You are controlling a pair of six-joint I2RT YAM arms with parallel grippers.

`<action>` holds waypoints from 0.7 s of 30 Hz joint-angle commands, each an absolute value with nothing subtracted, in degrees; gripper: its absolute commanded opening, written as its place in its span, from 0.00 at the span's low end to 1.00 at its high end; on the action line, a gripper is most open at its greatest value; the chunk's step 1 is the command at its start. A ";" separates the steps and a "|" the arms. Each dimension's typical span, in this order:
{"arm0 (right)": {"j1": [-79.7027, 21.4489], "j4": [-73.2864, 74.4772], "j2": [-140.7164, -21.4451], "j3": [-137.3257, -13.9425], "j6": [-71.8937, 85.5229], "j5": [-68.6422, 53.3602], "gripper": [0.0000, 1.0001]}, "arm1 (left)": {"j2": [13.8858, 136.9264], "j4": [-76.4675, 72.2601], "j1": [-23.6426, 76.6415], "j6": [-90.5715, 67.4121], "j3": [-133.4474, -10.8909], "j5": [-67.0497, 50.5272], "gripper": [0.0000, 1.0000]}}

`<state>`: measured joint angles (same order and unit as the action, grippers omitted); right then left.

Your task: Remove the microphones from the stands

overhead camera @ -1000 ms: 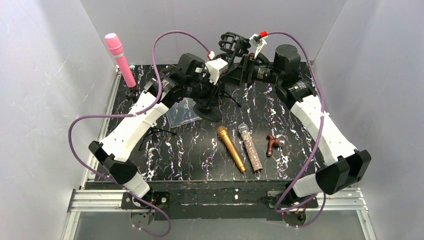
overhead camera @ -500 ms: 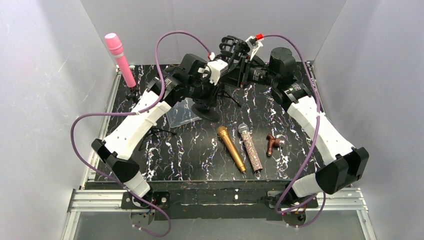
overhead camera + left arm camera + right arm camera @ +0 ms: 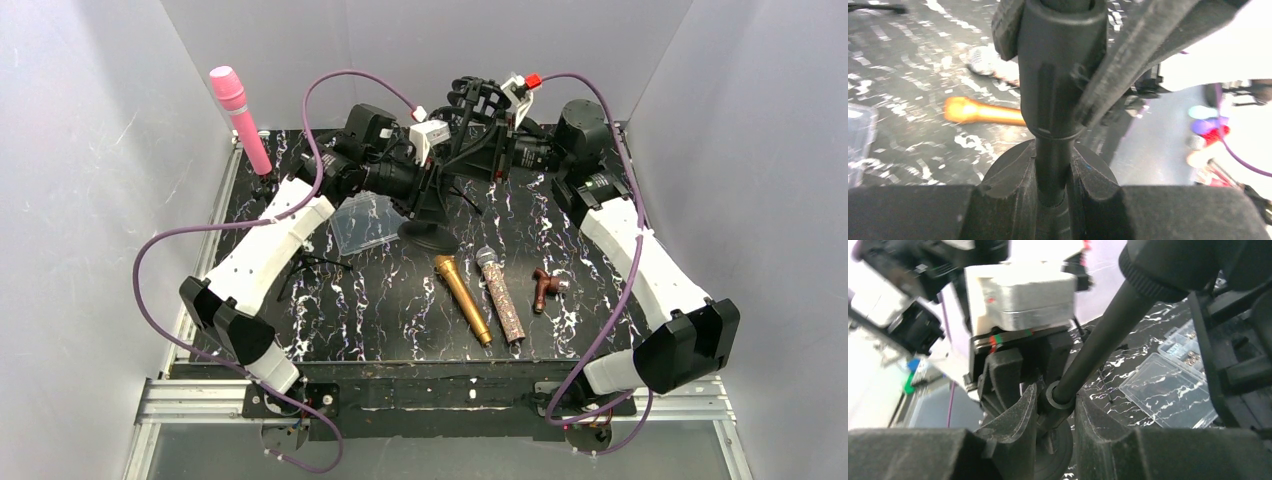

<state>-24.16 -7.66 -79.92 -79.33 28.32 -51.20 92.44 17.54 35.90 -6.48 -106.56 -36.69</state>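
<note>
Gold microphone (image 3: 980, 112) blurry, half behind the stand pole (image 3: 1060, 75); pole top off-frame.

Two robot arms: white plastic link shells (image 3: 262, 258), black joint housings (image 3: 688, 348), a looping purple cable (image 3: 345, 72) on each. The left claw (image 3: 1050, 200) has matte black fingers (image 3: 1003, 195); just behind it sits a white box edged red and green (image 3: 1023, 295).

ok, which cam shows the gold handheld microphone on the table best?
Top external: the gold handheld microphone lies in full view on the black marbled table, beside the glittery silver-pink microphone. Left wrist catches only a blurred part behind the black stand pole. Right wrist doesn't show it.
</note>
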 commanded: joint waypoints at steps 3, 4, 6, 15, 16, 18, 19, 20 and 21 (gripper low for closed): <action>-23.84 -5.36 -79.82 -80.90 12.15 -74.97 0.10 | 83.86 1.36 33.92 -14.38 -103.68 -67.27 0.00; -23.78 -3.52 -80.13 -81.86 10.84 -76.49 0.12 | 83.63 0.76 33.93 -14.57 -103.29 -68.69 0.00; -23.45 -0.45 -80.29 -83.52 8.47 -78.87 0.19 | 83.17 1.43 33.90 -13.80 -103.01 -70.16 0.00; -20.27 9.60 -79.89 -87.53 3.54 -71.02 0.51 | 80.95 12.99 33.93 -4.65 -103.73 -66.10 0.00; -20.22 11.55 -79.89 -88.02 2.87 -69.40 0.56 | 80.80 13.60 33.90 -4.00 -103.98 -64.56 0.00; -20.21 13.59 -79.54 -88.16 3.34 -65.64 0.70 | 80.86 15.03 33.90 -2.81 -104.78 -61.13 0.00; -20.21 13.63 -79.09 -87.85 4.28 -64.09 0.73 | 80.97 15.66 33.88 -2.39 -105.35 -59.08 0.00; -20.21 13.51 -78.57 -87.31 5.16 -63.11 0.76 | 81.10 16.05 33.90 -1.99 -105.81 -57.35 0.00; -20.20 12.90 -77.78 -86.37 6.80 -61.57 0.76 | 81.38 16.34 33.92 -1.61 -106.38 -55.53 0.00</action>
